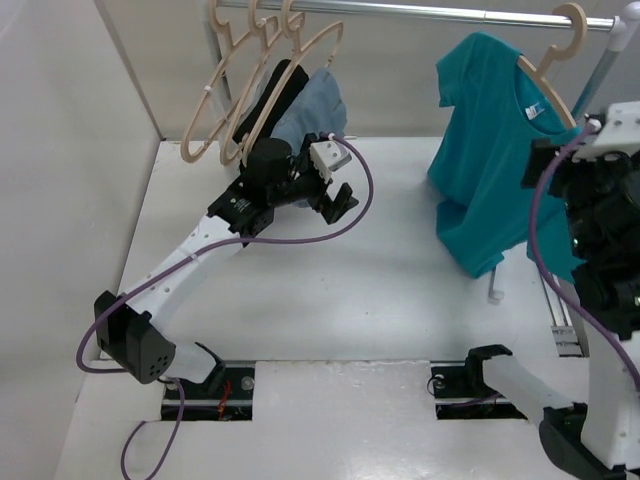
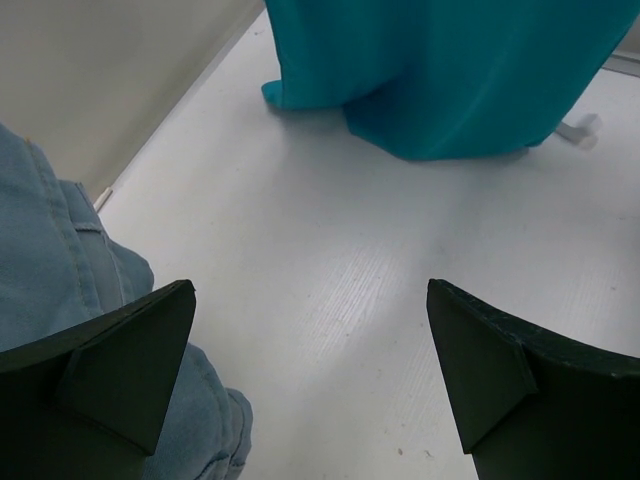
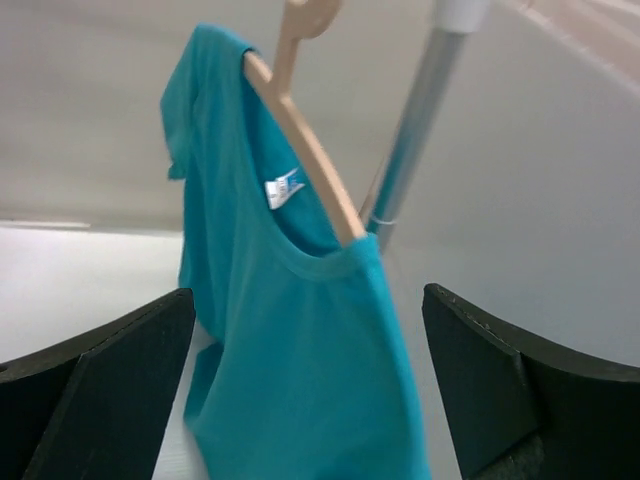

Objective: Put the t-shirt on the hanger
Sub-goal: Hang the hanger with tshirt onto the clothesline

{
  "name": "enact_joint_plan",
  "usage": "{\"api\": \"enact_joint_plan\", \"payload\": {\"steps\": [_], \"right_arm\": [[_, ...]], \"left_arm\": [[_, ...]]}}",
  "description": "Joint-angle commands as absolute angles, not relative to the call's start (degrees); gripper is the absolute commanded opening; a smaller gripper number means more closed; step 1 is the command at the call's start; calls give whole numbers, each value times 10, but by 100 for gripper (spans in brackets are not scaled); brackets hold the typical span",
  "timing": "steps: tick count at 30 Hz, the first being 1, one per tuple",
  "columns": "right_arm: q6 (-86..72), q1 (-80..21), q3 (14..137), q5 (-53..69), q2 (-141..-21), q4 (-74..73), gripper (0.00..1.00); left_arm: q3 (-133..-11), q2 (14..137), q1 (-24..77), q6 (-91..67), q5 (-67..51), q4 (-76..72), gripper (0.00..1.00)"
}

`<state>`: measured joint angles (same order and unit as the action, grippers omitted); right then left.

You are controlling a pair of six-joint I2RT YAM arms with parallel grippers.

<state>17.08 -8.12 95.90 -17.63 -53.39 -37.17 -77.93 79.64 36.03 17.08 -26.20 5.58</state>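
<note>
The teal t-shirt (image 1: 490, 180) hangs from the pale wooden hanger (image 1: 548, 85), whose hook sits over the metal rail (image 1: 450, 12) at the back right. In the right wrist view the hanger (image 3: 310, 150) runs through the neck opening, and the t-shirt (image 3: 290, 340) drapes below it with its white label showing. My right gripper (image 3: 310, 300) is open just in front of the shirt, with nothing held. My left gripper (image 1: 338, 198) is open over the table at the back left, empty (image 2: 310, 290). From there the t-shirt's hem (image 2: 450, 70) reaches the tabletop.
Three more beige hangers (image 1: 230, 90) hang at the rail's left end, bearing a black garment (image 1: 270, 95) and a grey-blue one (image 1: 315, 105), which lies beside my left finger (image 2: 60, 260). The rack's upright pole (image 3: 415, 120) stands behind the shirt. A wall borders the table's left side.
</note>
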Motion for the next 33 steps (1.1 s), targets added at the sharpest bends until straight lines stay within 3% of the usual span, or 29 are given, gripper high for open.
{"api": "enact_joint_plan", "payload": {"steps": [1,4,5,9,13,16,33], "right_arm": [[207,-91,948,-174,-478,-368,100],[255,-91,864,-61,-449,-366,100],[255,-91,840,35,-449,-383,100],[212,-103,651,230,-455,-359,100],[79,-123,414,180,-431,-237,100],[-6,-128,359,106,-403,-210,100],[-66,-141,265,117,-442,-143,100]], "left_arm": [[-759,783,363,163,-243,37,100],[-730,777,363,148,-215,31,100],[-719,777,363,148,-201,31,100],[-656,761,363,133,-148,12,100],[-581,730,363,105,-60,-39,100],[-534,709,363,105,-23,-57,100],[-296,653,351,98,51,-241,100]]}}
